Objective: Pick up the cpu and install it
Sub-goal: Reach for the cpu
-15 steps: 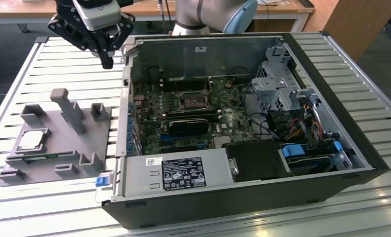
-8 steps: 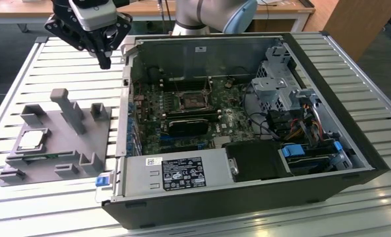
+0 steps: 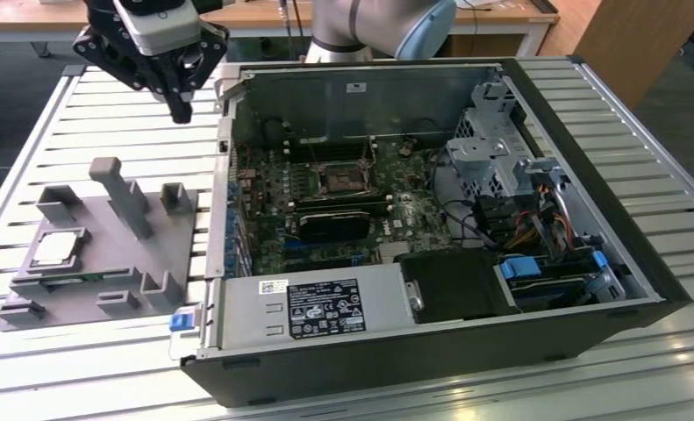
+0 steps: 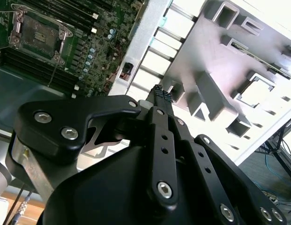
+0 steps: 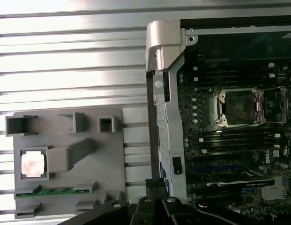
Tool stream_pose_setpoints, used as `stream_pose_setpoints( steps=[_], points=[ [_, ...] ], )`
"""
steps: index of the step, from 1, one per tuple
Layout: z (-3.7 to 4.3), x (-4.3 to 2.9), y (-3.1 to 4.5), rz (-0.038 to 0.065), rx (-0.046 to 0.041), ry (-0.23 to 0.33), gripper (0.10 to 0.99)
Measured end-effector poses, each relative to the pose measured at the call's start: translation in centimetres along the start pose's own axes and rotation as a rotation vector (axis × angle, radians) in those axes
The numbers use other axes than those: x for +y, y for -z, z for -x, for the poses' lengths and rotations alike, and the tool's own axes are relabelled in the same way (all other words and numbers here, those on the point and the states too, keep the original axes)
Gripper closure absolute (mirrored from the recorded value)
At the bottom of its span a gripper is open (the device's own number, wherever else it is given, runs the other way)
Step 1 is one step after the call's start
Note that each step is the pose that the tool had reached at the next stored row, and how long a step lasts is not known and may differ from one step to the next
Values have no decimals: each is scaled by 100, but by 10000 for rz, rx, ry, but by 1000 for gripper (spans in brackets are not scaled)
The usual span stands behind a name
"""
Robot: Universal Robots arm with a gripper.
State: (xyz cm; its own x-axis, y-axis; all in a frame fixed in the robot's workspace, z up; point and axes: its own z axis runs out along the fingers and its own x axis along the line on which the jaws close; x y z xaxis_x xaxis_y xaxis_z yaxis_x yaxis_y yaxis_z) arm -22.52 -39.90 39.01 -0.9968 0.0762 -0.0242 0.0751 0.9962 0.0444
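The cpu (image 3: 60,248) (image 5: 33,164), a small square chip with a shiny pale top, lies flat in a recess of the grey holder block (image 3: 136,263) (image 5: 89,183) on the slatted table, on the exterior view's left. My gripper (image 3: 182,110) (image 4: 161,93) (image 5: 155,183) hangs well above the table near the computer case's far left corner, behind the holder and apart from the chip. Its black fingers meet at the tips with nothing between them. The open silver-framed socket (image 3: 344,180) (image 5: 238,107) (image 4: 37,35) sits on the green motherboard inside the case.
The open computer case (image 3: 627,219) lies on its side, with a metal wall (image 5: 164,93) between holder and motherboard. Upright posts (image 3: 122,195) rise from the holder beside the chip. A drive cage and cables (image 3: 522,202) fill the case's right part. Bare table slats (image 5: 65,56) stretch behind the holder.
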Motion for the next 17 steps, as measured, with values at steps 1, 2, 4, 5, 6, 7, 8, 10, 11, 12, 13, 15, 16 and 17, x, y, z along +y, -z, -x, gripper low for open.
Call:
stream_pose_setpoints(
  steps=[1, 2, 4, 5, 6, 7, 8, 10, 11, 12, 13, 15, 16, 17],
  points=[
    [-11, -1, 0, 0, 1, -1, 980],
    [-23, -2, 0, -1, 1, 0, 980],
    [-58, -4, -1, -1, 1, 0, 980],
    [-80, -6, -1, -1, 1, 0, 980],
    [-106, -8, -2, -1, 1, 0, 980],
    [-130, -10, -2, 0, 1, 1, 980],
    [-152, -12, -3, 0, 2, 1, 980],
    [-190, -15, -5, 0, 4, -1, 980],
    [-211, -16, -7, -1, 6, -1, 980],
    [-230, -18, -8, -1, 8, -1, 980],
    [-248, -19, -9, -1, 11, 0, 980],
    [-281, -22, -10, -2, 19, -1, 980],
    [-295, -23, -12, -3, 22, -1, 980],
    [-305, -24, -13, -3, 26, -1, 980]
  ],
)
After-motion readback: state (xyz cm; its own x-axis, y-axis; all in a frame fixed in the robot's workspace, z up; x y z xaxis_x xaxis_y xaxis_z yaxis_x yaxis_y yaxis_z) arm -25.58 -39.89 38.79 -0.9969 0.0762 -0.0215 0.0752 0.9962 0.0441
